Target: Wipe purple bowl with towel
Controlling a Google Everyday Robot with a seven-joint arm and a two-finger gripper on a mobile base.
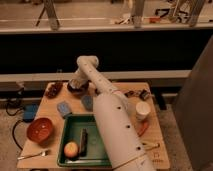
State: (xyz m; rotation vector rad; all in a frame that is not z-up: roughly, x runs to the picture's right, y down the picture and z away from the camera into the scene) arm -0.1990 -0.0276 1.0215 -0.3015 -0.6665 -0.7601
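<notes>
The gripper [76, 83] hangs right over the purple bowl [78, 89], near the far left edge of the table [50, 108], with the arm [115, 125] stretched across from the near side. Whether it is spread or pinching a towel I cannot tell. The step in hand is probably the wipe itself, or the last reach down to it. The next move calls for light pressure and a circling sweep inside the rim, without shoving the bowl. The bowl looks small, dark and shallow, upright and partly hidden.

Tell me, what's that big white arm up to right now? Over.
Claw over purple bowl, back of table. Towel not made out. Orange-red bowl and green tray sit apart, nearer the front.
</notes>
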